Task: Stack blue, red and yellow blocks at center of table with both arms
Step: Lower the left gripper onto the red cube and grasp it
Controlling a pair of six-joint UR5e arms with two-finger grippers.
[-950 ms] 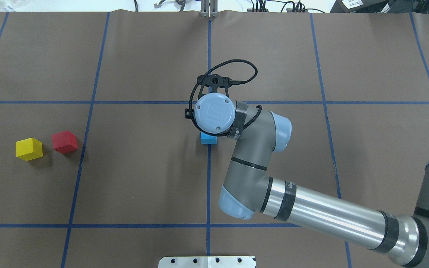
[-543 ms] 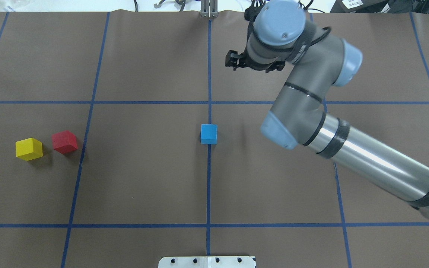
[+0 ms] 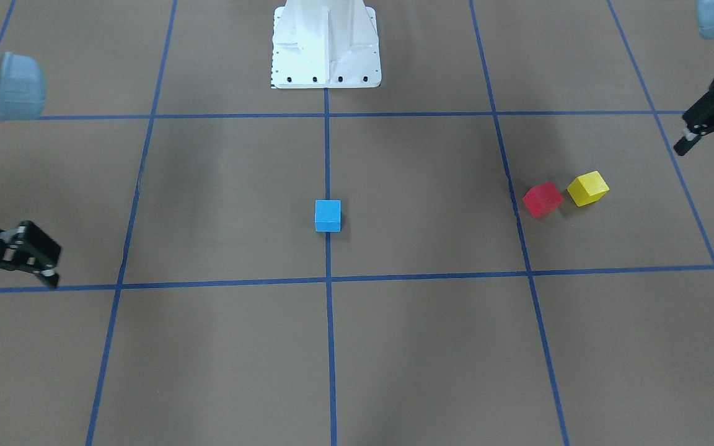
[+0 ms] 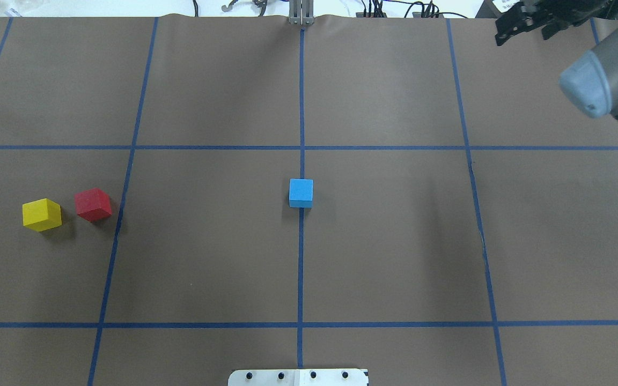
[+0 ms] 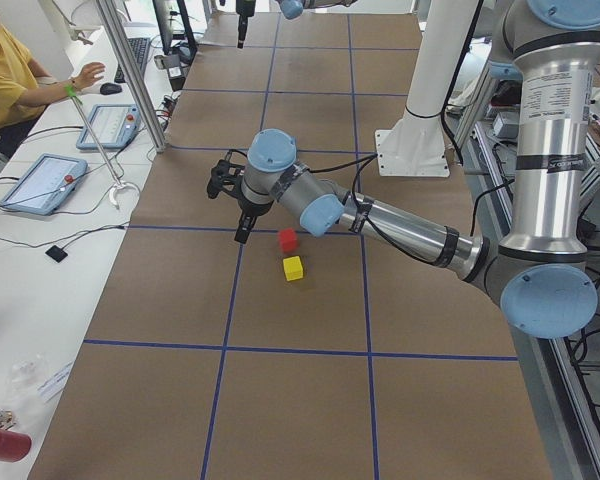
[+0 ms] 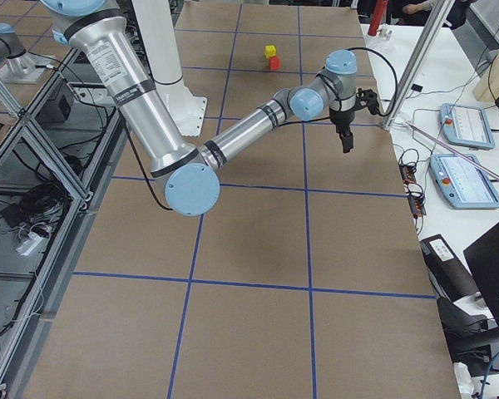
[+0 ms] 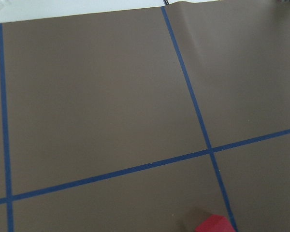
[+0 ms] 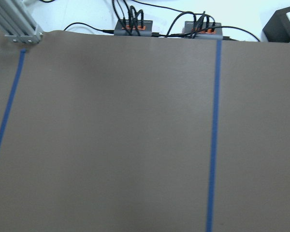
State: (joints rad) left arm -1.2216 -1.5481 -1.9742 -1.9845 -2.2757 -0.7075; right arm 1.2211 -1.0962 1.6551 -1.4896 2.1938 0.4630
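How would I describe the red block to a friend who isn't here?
Seen from above, the wide brown table is crossed by blue tape lines, with a lone blue block at its centre. Far toward the picture's left edge two more blocks sit close together. The red block is the one of that pair nearer the centre; its neighbour, the yellow block, lies farther out.

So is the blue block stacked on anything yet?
Not stacked. The blue block rests directly on the table; the red block and yellow block sit far from it.
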